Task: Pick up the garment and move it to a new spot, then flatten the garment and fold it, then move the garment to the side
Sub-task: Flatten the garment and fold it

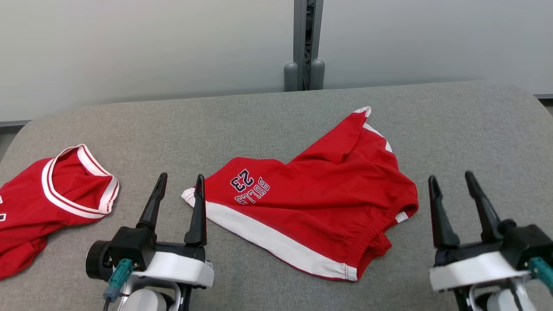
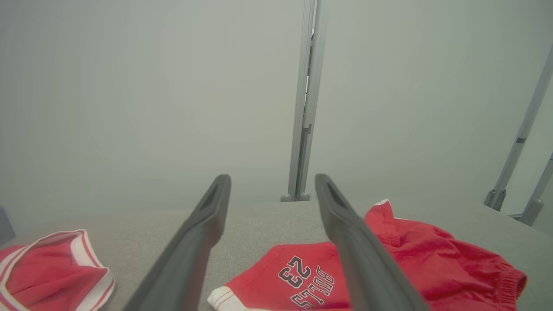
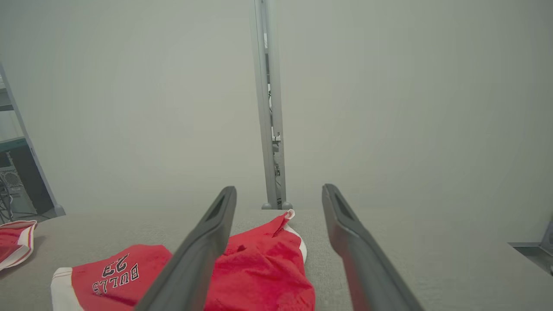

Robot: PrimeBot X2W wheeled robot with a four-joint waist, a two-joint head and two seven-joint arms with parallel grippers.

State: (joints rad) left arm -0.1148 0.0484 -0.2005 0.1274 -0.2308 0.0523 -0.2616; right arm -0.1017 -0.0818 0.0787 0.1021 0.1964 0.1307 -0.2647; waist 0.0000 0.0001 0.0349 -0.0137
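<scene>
Centrally on the grey table [image 1: 475, 129], a pair of red shorts [image 1: 311, 203] is spread in a loose, rumpled heap. Its printed leg is pointed toward the left gripper [image 1: 181, 176] and its gathered waistband [image 1: 384, 229] is turned toward the right gripper [image 1: 450, 175]. The fabric is judged to be thin, light and limp: it can be expected to sag and drape once lifted, and to slip from a shallow pinch. The white-trimmed leg hem [image 1: 190, 195], just beside the left gripper's inner finger, and the elastic waistband are judged the firmest places to be taken hold of, since the cloth is doubled and stitched there. Both grippers are held wide open at the near side of the table, with nothing between their fingers.

A second red garment, a jersey [image 1: 52, 198] with a white-striped collar, is laid at the table's left end, well apart from the shorts. The table is covered in a grey woven cloth, by which some drag against sliding is likely to be offered. Behind it a pale, plain wall [image 1: 129, 43] is seen, divided by a grey upright post [image 1: 306, 43].
</scene>
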